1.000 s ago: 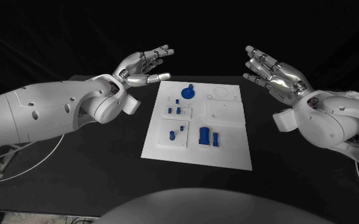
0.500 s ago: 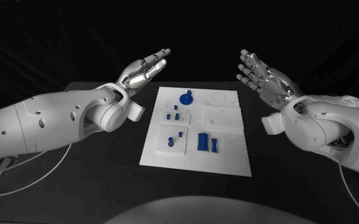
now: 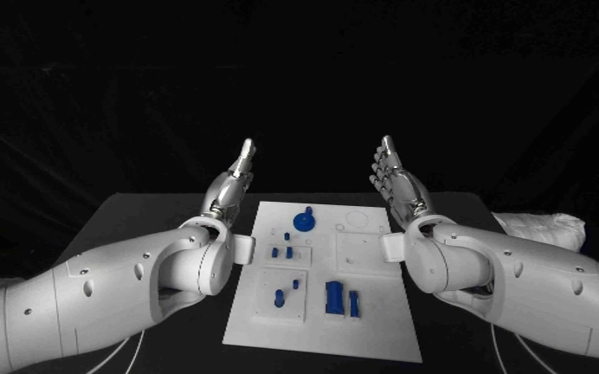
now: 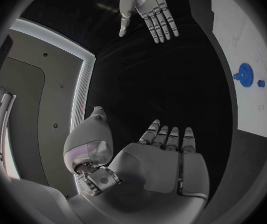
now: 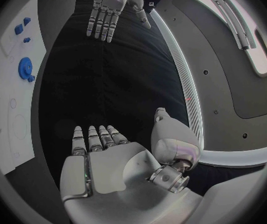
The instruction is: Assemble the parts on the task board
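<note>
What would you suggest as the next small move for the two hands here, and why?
Probably lower one hand toward the task board. Both the left hand and the right hand are open, flat, held up at either side of the board and holding nothing, while the blue parts, such as the round part, lie untouched.

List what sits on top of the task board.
On the task board: a round blue part, small blue pegs and a tall blue block. Its edges beside the arms are covered.

Task board [image 3: 375, 322] matt white plastic; parts [image 3: 335, 298] glossy blue plastic; table [image 3: 150, 218] matt black.
</note>
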